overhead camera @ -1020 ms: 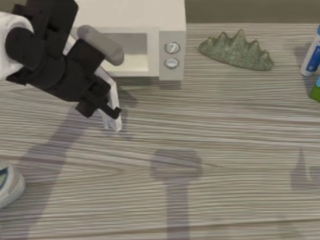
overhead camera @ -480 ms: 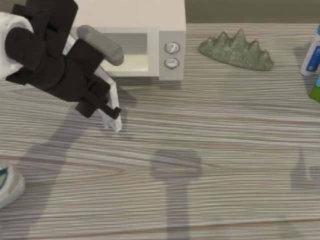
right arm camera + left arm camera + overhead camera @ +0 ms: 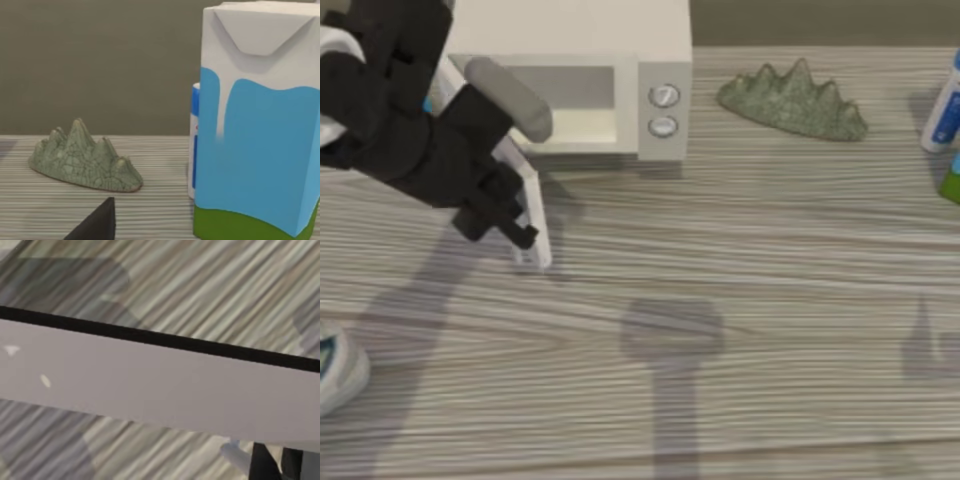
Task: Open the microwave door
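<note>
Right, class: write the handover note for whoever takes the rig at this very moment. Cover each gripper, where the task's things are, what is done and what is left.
Left gripper: at the free edge of the microwave door, on the table's left side; its fingers appear shut on that edge.
Right gripper: only a dark tip shows in its wrist view, near the milk carton and green ornament; parked.
Microwave: at the table's back left, knobs facing front.
Done: the door is swung well out and the cavity is exposed.
Left: possibly widen the swing a little, then release and withdraw.
</note>
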Available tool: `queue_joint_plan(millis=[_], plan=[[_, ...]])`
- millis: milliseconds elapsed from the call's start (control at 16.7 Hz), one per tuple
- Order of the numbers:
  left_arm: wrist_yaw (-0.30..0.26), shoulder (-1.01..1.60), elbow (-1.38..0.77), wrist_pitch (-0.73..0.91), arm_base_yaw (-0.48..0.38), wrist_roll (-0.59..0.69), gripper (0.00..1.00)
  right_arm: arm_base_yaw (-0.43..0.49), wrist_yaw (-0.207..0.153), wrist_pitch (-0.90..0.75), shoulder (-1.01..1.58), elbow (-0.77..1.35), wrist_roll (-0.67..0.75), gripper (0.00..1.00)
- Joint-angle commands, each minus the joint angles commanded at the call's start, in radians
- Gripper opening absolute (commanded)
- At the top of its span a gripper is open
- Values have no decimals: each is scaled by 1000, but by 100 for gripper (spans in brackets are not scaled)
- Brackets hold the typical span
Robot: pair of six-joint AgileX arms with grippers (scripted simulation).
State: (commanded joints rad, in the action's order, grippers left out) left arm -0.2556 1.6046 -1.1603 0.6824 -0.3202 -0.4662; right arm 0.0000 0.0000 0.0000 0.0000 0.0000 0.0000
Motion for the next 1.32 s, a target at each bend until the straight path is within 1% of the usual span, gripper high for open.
queue_joint_plan(millis=[240, 1320], plan=[[-40, -23, 7, 16, 38, -84, 0, 0, 0, 0, 0, 0, 0, 100], [-41, -24, 7, 16, 39, -85, 0, 0, 0, 0, 0, 0, 0, 100]])
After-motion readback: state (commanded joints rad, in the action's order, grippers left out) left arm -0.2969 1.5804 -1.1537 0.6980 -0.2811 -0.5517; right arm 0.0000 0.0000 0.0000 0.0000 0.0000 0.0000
